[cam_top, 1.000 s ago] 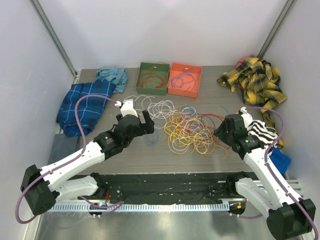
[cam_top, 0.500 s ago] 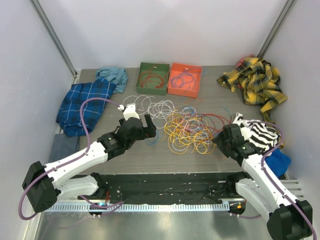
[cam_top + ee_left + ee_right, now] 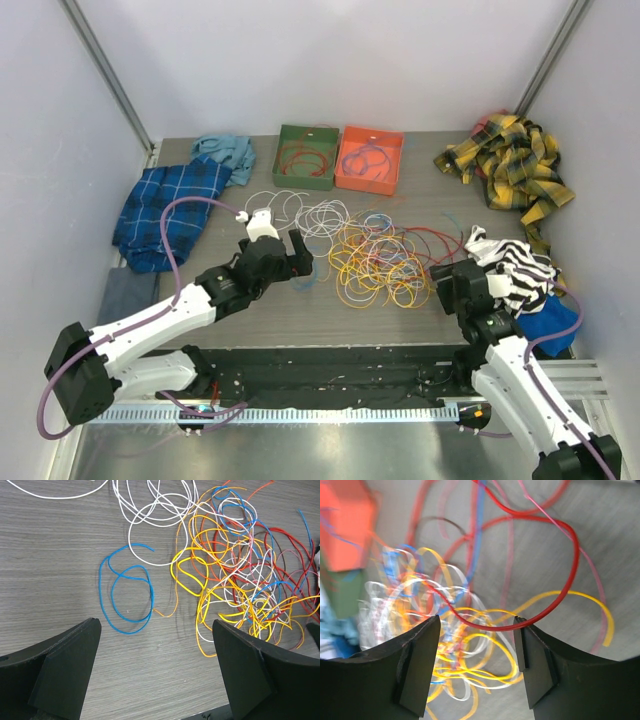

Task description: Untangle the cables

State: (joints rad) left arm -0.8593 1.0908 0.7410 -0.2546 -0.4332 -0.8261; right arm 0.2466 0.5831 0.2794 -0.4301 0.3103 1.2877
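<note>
The cables (image 3: 380, 262) lie in a tangled heap of yellow, orange, red, white and blue loops at mid-table. White loops (image 3: 320, 214) spread out at the heap's far left. A separate blue cable loop (image 3: 127, 597) lies on the table left of the heap. My left gripper (image 3: 298, 250) is open and empty just left of the heap, and the blue loop lies ahead of its fingertips (image 3: 157, 680). My right gripper (image 3: 446, 287) is open at the heap's right edge. In the right wrist view (image 3: 476, 650) a red cable (image 3: 560, 580) arcs across the gap at its fingertips, and the rest is motion-blurred.
A green box (image 3: 288, 170) and an orange box (image 3: 364, 182), each holding cables, stand at the back. A blue plaid cloth (image 3: 165, 205) and a teal cloth (image 3: 228, 152) lie at left. A yellow plaid cloth (image 3: 510, 165) and a striped cloth (image 3: 520, 265) lie at right.
My right gripper has lowered and turned, staying at the heap's right edge. My left gripper has lowered slightly.
</note>
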